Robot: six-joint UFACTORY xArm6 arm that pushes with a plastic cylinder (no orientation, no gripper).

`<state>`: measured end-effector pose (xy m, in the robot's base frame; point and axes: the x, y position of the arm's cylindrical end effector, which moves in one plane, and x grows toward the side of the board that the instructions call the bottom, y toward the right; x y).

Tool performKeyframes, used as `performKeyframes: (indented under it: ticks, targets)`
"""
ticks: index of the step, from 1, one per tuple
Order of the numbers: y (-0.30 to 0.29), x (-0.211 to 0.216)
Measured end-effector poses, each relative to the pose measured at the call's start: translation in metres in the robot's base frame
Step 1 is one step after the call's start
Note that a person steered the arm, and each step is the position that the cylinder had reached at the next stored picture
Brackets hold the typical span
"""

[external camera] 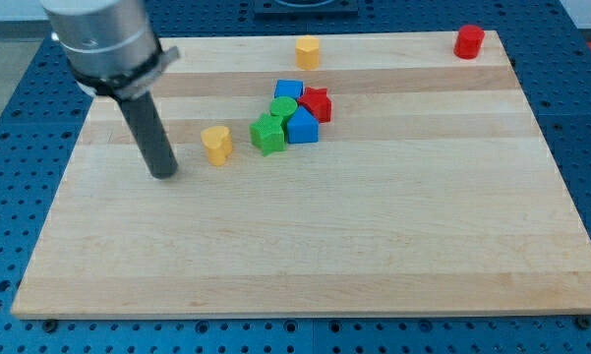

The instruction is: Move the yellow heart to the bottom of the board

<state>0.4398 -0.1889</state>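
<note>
The yellow heart [216, 144] lies on the wooden board [374, 246], left of centre in the upper half. My tip [164, 174] rests on the board just left of the heart and slightly below it, a small gap apart. The dark rod rises from the tip to the grey arm at the view's top left.
Right of the heart is a tight cluster: a green star [267, 134], a green block [283, 107], two blue blocks [302, 126] [288, 89] and a red star [316, 102]. A yellow block [308, 51] sits near the top edge. A red cylinder [468, 41] stands at the top right corner.
</note>
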Motion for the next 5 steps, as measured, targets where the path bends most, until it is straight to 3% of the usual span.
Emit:
performKeyframes:
  ticks: [2, 3, 5]
  targets:
    - [0.0, -0.055]
    - [0.032, -0.056]
    - [0.092, -0.012]
